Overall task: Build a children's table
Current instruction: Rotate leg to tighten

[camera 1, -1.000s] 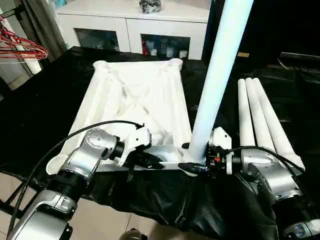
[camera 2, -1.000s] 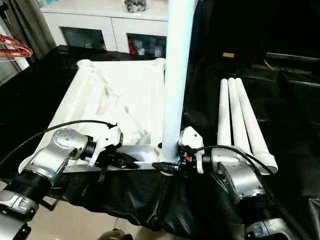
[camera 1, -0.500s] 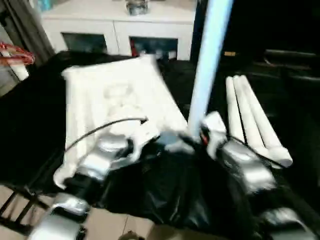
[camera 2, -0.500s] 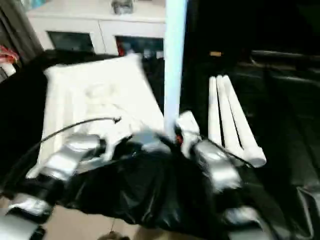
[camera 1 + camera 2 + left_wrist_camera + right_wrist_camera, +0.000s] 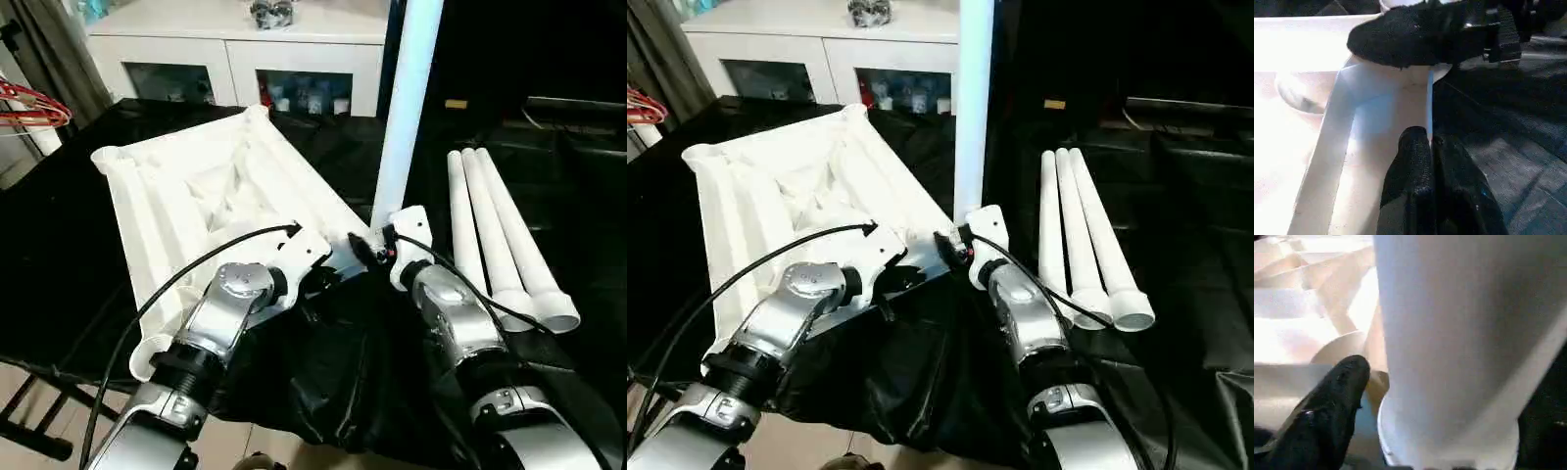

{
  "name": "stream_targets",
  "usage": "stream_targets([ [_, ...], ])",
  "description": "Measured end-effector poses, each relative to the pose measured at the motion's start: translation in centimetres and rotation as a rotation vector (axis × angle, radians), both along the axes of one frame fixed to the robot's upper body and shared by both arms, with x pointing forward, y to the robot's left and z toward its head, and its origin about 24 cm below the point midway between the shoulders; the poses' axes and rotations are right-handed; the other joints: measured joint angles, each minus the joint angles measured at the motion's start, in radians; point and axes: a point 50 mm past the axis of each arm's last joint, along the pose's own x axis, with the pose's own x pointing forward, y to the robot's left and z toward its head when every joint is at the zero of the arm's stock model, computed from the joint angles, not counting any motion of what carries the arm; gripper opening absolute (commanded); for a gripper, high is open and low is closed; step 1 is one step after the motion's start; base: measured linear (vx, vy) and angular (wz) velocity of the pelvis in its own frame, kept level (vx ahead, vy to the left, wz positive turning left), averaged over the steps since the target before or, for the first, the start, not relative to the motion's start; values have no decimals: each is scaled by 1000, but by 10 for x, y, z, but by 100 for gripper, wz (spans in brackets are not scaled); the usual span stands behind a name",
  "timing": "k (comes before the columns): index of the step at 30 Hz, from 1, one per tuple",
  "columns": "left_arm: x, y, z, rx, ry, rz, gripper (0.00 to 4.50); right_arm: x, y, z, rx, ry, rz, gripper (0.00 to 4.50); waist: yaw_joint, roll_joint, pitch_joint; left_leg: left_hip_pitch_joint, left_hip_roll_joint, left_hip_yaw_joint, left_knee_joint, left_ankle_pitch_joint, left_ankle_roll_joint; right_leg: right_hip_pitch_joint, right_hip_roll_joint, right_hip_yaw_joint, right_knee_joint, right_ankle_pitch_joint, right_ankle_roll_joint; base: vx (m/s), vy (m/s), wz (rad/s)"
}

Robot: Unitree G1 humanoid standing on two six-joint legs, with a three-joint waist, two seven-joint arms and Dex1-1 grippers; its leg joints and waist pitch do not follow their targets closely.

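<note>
since a second ago the tabletop (image 5: 196,196) has swung askew. left tool (image 5: 1422,147) pinches its near rim; right tool (image 5: 377,250) is spread beside the upright leg (image 5: 407,108), which stands seated in its corner socket.

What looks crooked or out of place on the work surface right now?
The tabletop lies skewed, its near corner close to the black surface's front edge. One leg already stands upright; three legs lie neatly alongside.
</note>
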Motion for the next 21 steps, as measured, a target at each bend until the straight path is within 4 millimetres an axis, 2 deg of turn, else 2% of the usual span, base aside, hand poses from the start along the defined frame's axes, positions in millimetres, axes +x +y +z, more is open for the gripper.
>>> stream_targets([
  [9, -11, 20, 2, -6, 64, -216, 0, -27, -23, 4, 7, 21, 389, 392, 13, 0, 1, -1, 0, 0, 1, 0, 0, 0, 0, 0, 0, 0, 0, 0, 0, 0],
  [13, -13, 25, 3, -1, 75, -277, 0, -33, -29, 7, 3, 46, 500, 392, 14, 1, 1, -2, 1, 0, 1, 0, 0, 0, 0, -1, 1, 0, 0, 0, 0, 0],
  [16, -14, 29, 3, 1, 91, -325, 0, -40, -34, 11, -19, 76, 602, 392, 22, 0, 2, -2, 1, 0, 2, 0, 0, 0, 0, -1, 1, 0, 0, 0, 0, 0],
  [18, -13, 34, 4, 11, 99, -354, 0, -44, -37, 13, -27, 97, 655, 368, 30, 0, 2, -2, 1, 0, 2, 0, 0, 0, 0, -1, 1, 0, 0, 0, 0, 0],
  [21, -13, 35, 5, 21, 105, -390, 0, -46, -41, 14, -36, 119, 691, 358, 37, 0, 2, -2, 1, 0, 3, 0, 0, 0, 0, -1, 1, 0, 0, 0, 0, 0],
])
